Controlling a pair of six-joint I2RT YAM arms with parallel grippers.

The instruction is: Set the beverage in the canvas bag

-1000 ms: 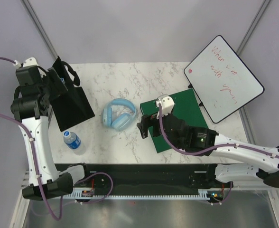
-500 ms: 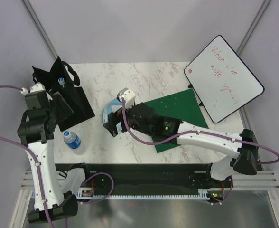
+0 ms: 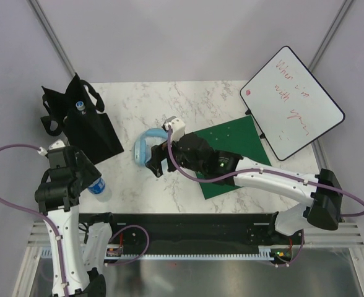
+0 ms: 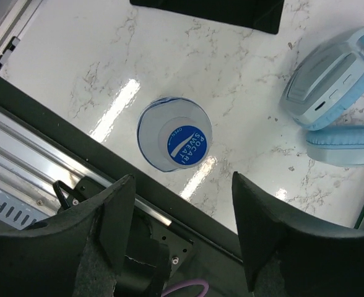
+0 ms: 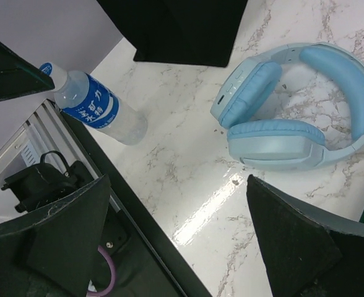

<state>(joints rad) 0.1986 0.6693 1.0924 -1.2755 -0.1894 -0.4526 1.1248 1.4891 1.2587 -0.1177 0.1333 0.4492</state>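
Observation:
The beverage is a clear plastic bottle (image 3: pixel 100 189) with a blue cap and label. It stands on the marble near the table's front left edge and shows from above in the left wrist view (image 4: pixel 183 142). My left gripper (image 3: pixel 83 177) hovers over it, open (image 4: pixel 182 232), and the bottle lies ahead of the fingertips, not between them. The black canvas bag (image 3: pixel 90 130) lies behind the bottle at the back left, its handles up. My right gripper (image 3: pixel 153 163) is open (image 5: pixel 176 247) above bare marble beside the headphones. The bottle (image 5: pixel 94 106) sits to its left.
Light blue headphones (image 3: pixel 142 147) lie mid-table, partly under the right arm. A green mat (image 3: pixel 234 145) and a tilted whiteboard (image 3: pixel 291 102) are to the right. Another bottle's cap (image 3: pixel 78 106) shows at the bag's mouth. The black front rail (image 4: pixel 64 142) runs close to the bottle.
My left arm has swung from the bag down toward the front edge over the bottle, its jaws narrowing. The right arm reached left over the headphones.

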